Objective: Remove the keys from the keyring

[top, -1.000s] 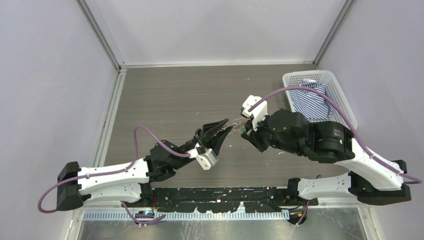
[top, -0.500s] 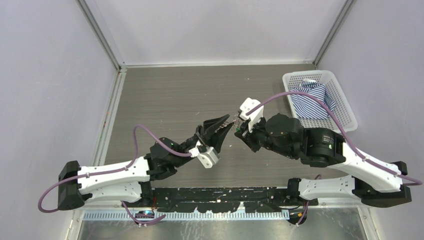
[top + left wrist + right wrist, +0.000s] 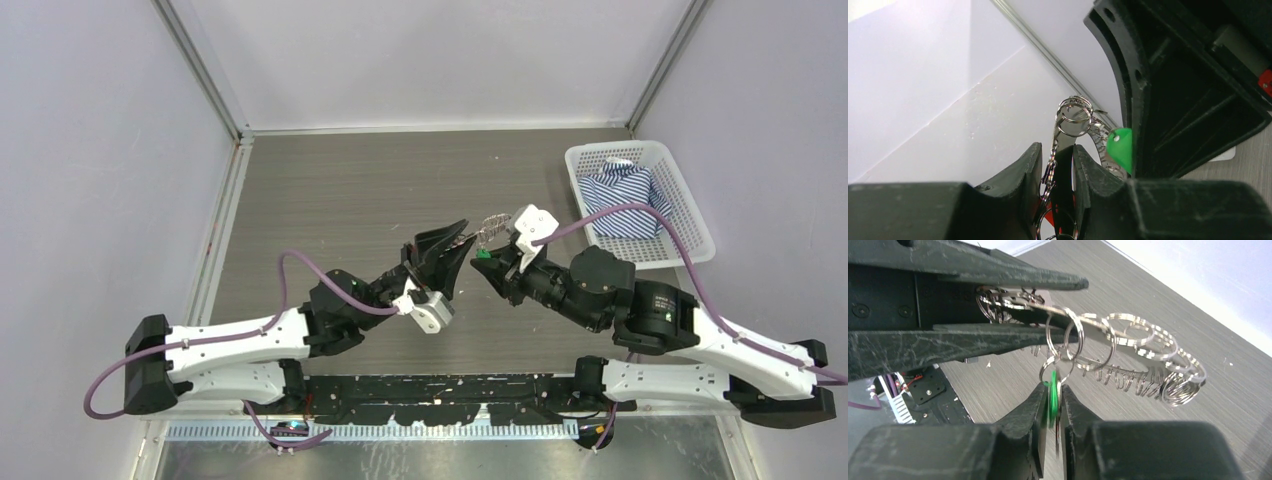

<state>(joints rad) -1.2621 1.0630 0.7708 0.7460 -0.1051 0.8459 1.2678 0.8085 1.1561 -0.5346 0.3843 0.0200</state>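
Observation:
A bunch of silvery keys and split rings (image 3: pixel 1128 347) hangs in the air between my two grippers, above the table's middle (image 3: pixel 492 226). My left gripper (image 3: pixel 1057 147) is shut on the keyring end of it, with a flat silvery piece and several small rings (image 3: pixel 1074 112) sticking out past its fingertips. My right gripper (image 3: pixel 1051 385) is opening around the green-headed key (image 3: pixel 1052 405), which hangs from one ring of the bunch. In the top view the left gripper (image 3: pixel 462 240) and right gripper (image 3: pixel 487 262) nearly touch tip to tip, the green key (image 3: pixel 483 254) between them.
A white plastic basket (image 3: pixel 690 215) holding a blue striped cloth (image 3: pixel 620 205) stands at the table's right rear. Grey walls enclose the table on three sides. The arms' bases and a black rail (image 3: pixel 440 385) line the near edge.
The left gripper has shifted slightly right and away from the bases. The right wrist has swung so the bunch of rings now shows above the two gripper tips.

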